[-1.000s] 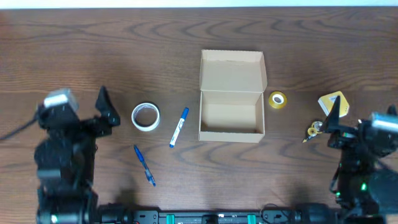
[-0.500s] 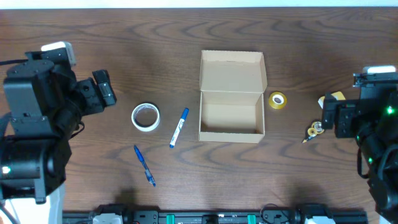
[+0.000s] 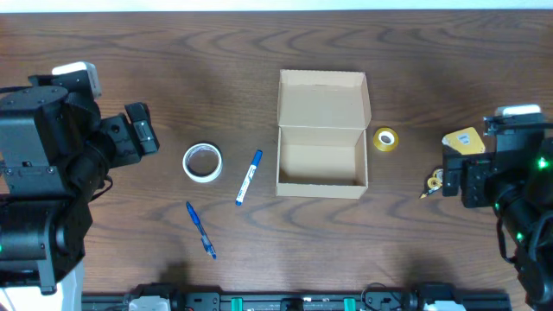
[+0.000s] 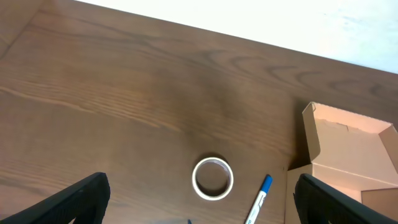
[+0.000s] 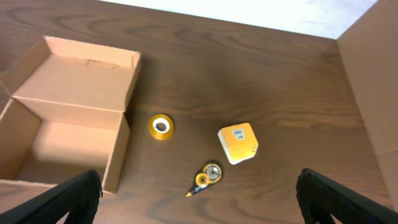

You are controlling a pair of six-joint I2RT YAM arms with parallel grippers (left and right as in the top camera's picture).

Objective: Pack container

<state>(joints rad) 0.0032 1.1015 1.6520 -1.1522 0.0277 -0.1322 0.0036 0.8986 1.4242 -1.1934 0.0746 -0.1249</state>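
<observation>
**Both pincers spread wide, box open between them**

The left gripper point(image 4: 201, 198) is raised above the table point(image 4: 112, 93) with its fingers point(image 4: 81, 199) spread far apart and gripping nothing. Just ahead of it, in line with the gap, a white tape roll point(image 4: 212, 178) lies flat. Beside the roll, toward the finger at the view's right edge, is a blue marker point(image 4: 258, 200). Past the marker stands the container point(image 4: 348, 155), its lid flap folded back. A blue pen point(image 3: 200, 230) lies near the marker, on the side away from the container.

The right gripper point(image 5: 200, 194) is also raised and spread wide, with nothing in its grip. Closest ahead of its gap is a small round gold-and-orange item point(image 5: 207, 175). A yellow block point(image 5: 239, 142) lies just beyond that. A yellow tape roll point(image 5: 161, 126) sits farther out, toward the finger at the view's left edge. The container lies beyond the roll on that same side, near it but apart.
</observation>
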